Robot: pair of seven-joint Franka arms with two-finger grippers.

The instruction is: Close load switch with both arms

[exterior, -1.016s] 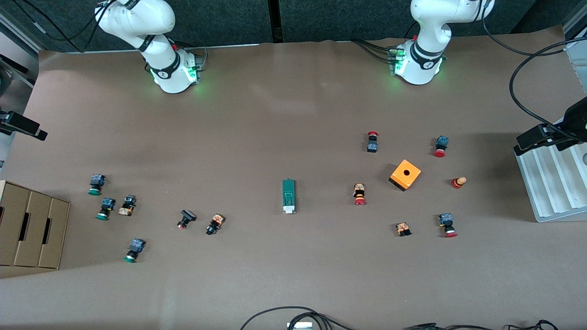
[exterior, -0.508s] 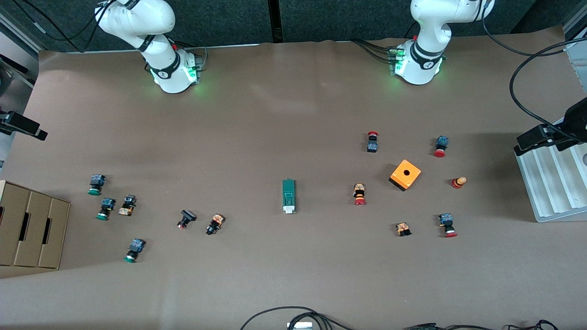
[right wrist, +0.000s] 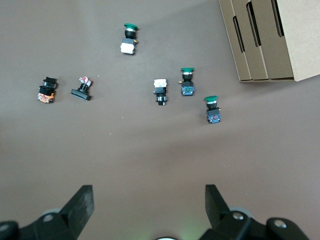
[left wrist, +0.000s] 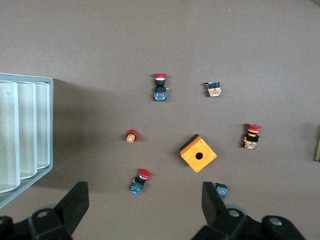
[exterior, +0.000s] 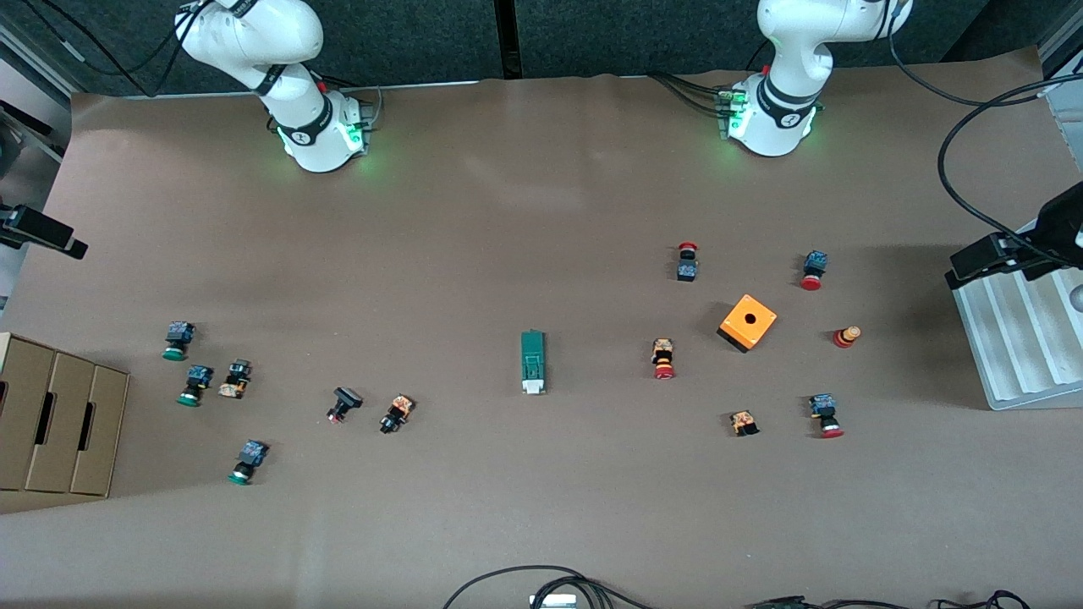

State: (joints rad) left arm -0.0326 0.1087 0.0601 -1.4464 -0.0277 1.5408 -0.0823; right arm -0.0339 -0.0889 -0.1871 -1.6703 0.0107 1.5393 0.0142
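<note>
Finding the load switch (exterior: 532,362) lying flat near the middle of the table (exterior: 541,211), on a matte brown covering with faint creases. Showing as a slim rectangular block, hard-edged and dark green along most of its length, capped by a small white handle piece at one end. Running lengthwise toward and away from the front camera, with the white end pointing at that camera and the green end pointing toward the robots' bases. Touching nothing, and sitting well apart from the small parts on either side.

Noting an orange cube box (exterior: 748,321) with a round hole in its top, toward the left arm's end, ringed by stubby red-capped push buttons (exterior: 664,359). Seeing a pale ribbed tray (exterior: 1015,338) at that end's edge. Spotting green-capped push buttons (exterior: 176,340) toward the right arm's end, near folded cardboard boxes (exterior: 59,414).

Hovering over the orange-box cluster beside the tray, the left gripper (left wrist: 144,205), waiting with black fingers spread wide and pinching nothing. Hanging over bare covering near the green-capped buttons, the right gripper (right wrist: 147,202), likewise spread wide and empty.
</note>
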